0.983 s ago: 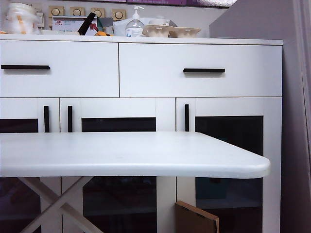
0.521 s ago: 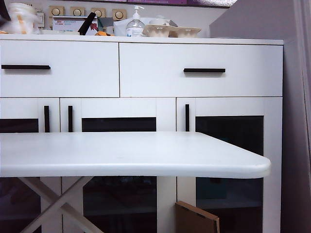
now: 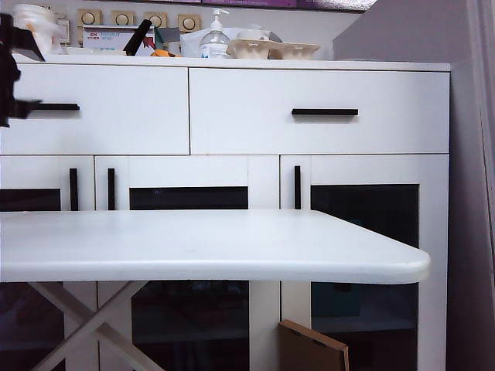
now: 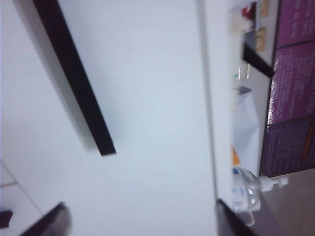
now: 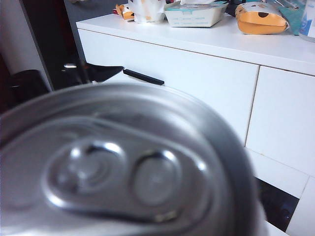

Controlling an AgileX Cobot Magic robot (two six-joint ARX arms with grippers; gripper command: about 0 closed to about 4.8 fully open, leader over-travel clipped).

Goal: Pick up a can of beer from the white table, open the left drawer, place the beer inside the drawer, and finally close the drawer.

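The silver can of beer [image 5: 123, 167] fills the right wrist view, top and pull tab toward the camera, held in the air before the cabinet. My right gripper is shut on it, its fingers hidden behind the can. The white table [image 3: 232, 247] carries no can. My left gripper [image 4: 140, 223] is open, its dark fingers [image 4: 49, 223] spread wide close to the white front of the left drawer [image 3: 116, 127]. It hangs just beside the black bar handle [image 4: 78, 88] with nothing between the jaws. In the exterior view the left gripper [image 3: 15, 100] sits at the far left, over the handle's end.
The cabinet top holds a clear pump bottle [image 3: 215, 35], egg cartons [image 3: 271, 50] and other clutter. The right drawer [image 3: 325, 131] is shut. Glass-paned doors [image 3: 363, 232] stand below, behind the table. A cardboard piece [image 3: 313, 348] leans under the table.
The left arm has come in from the left edge of the exterior view and now hangs in front of the left drawer's handle. Nothing else has moved.
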